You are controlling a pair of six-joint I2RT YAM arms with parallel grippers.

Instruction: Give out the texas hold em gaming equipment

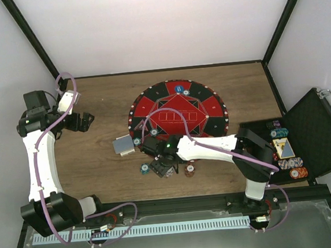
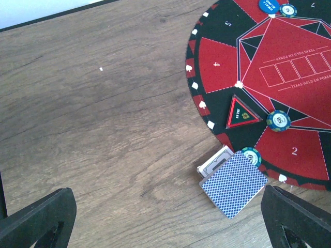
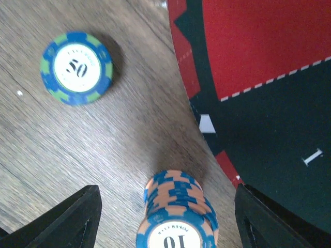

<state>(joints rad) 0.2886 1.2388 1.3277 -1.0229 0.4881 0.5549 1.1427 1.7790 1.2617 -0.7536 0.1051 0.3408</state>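
My right gripper (image 1: 162, 167) (image 3: 166, 219) hangs open over the wood below the round mat (image 1: 177, 112). In the right wrist view a stack of orange-and-blue "10" chips (image 3: 178, 209) stands on the table between my fingers (image 3: 70, 219), touching neither. The stack also shows in the top view (image 1: 189, 170). A blue-green "50" chip (image 3: 77, 67) (image 1: 143, 168) lies further off. A deck of blue-backed cards (image 2: 234, 183) (image 1: 124, 145) lies at the mat's left edge beside a teal chip (image 2: 251, 156). My left gripper (image 1: 84, 120) (image 2: 165, 212) is open and empty, well left of the deck.
The open black case (image 1: 314, 131) at the right holds more chip stacks (image 1: 289, 163) and cards (image 1: 283, 147). On the mat (image 2: 295, 77) lie a blue button disc (image 2: 269, 5), a blue chip (image 2: 278, 120) and a triangular marker (image 2: 242, 113). Walls close the back and sides.
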